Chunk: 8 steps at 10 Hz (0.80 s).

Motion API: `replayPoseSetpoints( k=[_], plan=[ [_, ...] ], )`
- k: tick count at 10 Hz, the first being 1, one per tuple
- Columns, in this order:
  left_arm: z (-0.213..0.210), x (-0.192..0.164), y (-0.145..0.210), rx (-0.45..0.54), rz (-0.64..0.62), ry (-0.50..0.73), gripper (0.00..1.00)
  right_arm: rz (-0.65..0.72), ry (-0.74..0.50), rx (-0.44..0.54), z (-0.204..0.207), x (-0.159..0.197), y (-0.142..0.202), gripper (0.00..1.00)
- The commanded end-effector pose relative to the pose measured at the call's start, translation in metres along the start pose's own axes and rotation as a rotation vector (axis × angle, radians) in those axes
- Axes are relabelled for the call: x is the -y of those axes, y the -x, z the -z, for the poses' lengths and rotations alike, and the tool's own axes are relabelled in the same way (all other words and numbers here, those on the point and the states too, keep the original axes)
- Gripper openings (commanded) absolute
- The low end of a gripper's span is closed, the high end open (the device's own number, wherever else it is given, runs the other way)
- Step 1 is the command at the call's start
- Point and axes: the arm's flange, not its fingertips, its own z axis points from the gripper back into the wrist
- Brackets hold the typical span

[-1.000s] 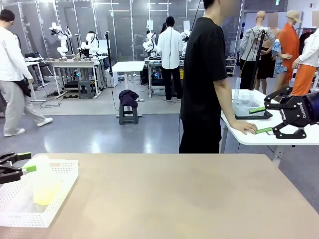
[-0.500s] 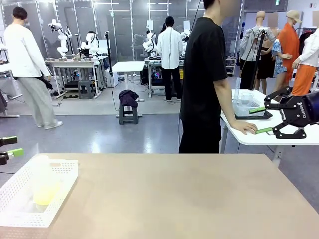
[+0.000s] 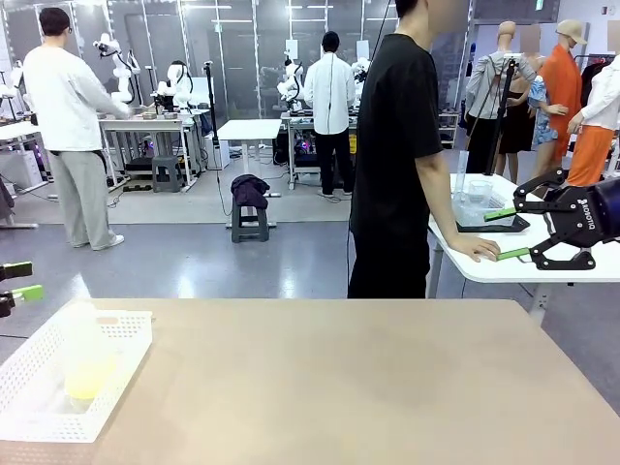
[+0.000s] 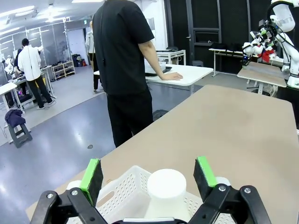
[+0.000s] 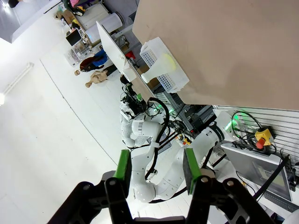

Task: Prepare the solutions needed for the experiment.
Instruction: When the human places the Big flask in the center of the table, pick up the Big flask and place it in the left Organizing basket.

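A translucent plastic bottle stands upright in a white perforated basket at the table's front left, with the pale yellow solution in its lower part. My left gripper hangs open at the picture's left edge, above and left of the basket and apart from the bottle. In the left wrist view the bottle's white top sits below and between the open green pads of the left gripper. My right gripper is open in the air at the right, holding nothing.
A person in black stands at the table's far side, a hand resting on a white side table that carries clear containers. The tan tabletop stretches right of the basket. The right wrist view looks back at the basket.
My left gripper has pulled up and to the left, away from the bottle it stood beside. The right gripper has not moved. A person in white walked across the background.
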Motion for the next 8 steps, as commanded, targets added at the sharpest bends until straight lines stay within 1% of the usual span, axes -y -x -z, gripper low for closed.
replayPoseSetpoints(
  k=[1, 5, 6, 7, 8],
  plan=[
    [0.000, -0.001, 0.001, 0.002, 0.013, -0.005, 1.00, -0.007, -0.010, -0.007, 0.000, -0.001, 0.001, 0.57],
    [0.000, 0.000, 0.001, -0.001, -0.001, 0.000, 1.00, -0.007, -0.010, -0.007, 0.000, -0.001, 0.001, 0.57],
    [-0.007, 0.012, -0.037, 0.100, -0.202, 0.038, 1.00, -0.007, -0.010, -0.007, 0.000, -0.001, 0.001, 0.57],
    [-0.019, 0.024, -0.068, 0.099, -0.327, 0.091, 1.00, -0.007, -0.010, -0.007, 0.000, -0.001, 0.001, 0.57],
    [-0.031, 0.031, -0.091, 0.074, -0.404, 0.115, 1.00, -0.007, -0.010, -0.007, 0.000, -0.001, 0.001, 0.57]
  ],
)
